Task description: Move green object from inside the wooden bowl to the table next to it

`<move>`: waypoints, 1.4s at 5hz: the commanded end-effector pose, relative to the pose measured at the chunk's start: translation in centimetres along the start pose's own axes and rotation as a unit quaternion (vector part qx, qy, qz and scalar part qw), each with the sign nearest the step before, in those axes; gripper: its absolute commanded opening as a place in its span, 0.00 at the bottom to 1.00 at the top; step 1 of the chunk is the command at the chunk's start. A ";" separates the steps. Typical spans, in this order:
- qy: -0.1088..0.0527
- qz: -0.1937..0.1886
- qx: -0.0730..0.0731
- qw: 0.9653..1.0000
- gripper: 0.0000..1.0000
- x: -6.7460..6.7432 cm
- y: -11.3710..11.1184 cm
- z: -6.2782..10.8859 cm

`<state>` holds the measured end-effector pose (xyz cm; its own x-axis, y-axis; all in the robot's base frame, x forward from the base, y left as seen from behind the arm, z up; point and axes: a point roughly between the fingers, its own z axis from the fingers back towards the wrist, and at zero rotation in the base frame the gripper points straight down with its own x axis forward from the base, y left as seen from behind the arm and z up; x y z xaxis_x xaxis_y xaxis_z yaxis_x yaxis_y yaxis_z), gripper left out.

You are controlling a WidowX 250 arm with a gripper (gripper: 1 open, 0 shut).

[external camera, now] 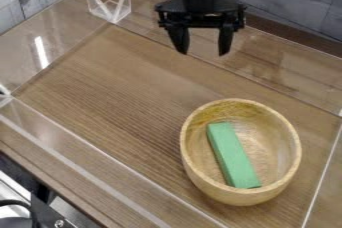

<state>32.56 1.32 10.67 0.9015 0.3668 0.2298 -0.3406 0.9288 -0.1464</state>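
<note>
A bright-green flat block (pixel 231 155) lies inside the round light-tan wooden bowl (pixel 189 138), running lengthwise from the bowl's middle toward its near side. The bowl sits on the brown wood-grain table (pixel 120 92) at the near right. My black gripper (pixel 202 47) hangs over the far middle of the table, pointing down, well behind the bowl and apart from it. Its two fingers are spread wide with nothing between them.
Clear acrylic walls (pixel 54 137) edge the tabletop on all sides. A clear angled bracket (pixel 107 4) stands at the far left corner. Bare wood stretches left of the bowl and between the bowl and the gripper.
</note>
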 end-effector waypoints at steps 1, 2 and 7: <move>-0.048 -0.007 -0.013 0.999 1.00 1.6 -0.8 2.7; -0.048 -0.010 -0.012 0.999 1.00 1.6 -1.2 2.5; -0.052 0.041 0.011 0.998 1.00 1.8 0.8 0.5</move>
<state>32.84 2.47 8.57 0.8611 0.4506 0.2352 -0.4348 0.8927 -0.1184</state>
